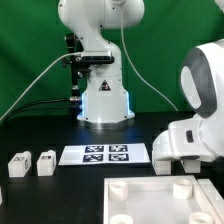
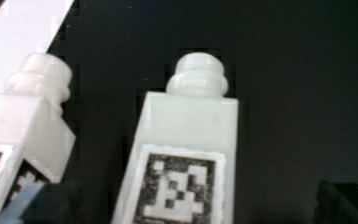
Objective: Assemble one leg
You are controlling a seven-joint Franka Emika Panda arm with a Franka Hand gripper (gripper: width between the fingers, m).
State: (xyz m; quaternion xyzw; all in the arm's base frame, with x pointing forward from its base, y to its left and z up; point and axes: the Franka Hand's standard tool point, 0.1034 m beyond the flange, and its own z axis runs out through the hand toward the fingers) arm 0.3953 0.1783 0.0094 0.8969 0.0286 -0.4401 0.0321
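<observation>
Arm (image 1: 200, 95) looms at right of frame, bent downward | gripper (image 2: 181, 203) spread wide, fingers flanking one leg (image 2: 185, 140) (second leg (image 2: 30, 110) just beside it) | touch: cannot tell

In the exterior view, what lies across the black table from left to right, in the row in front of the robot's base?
First leg → second leg → marker board → the arm's bulky white casing.

Exterior view had 2 legs at lower left (leg (image 1: 18, 164), second leg (image 1: 46, 161)), 1 marker board (image 1: 108, 154), 1 white tray-like piece (image 1: 160, 201), 1 arm (image 1: 100, 60).
</observation>
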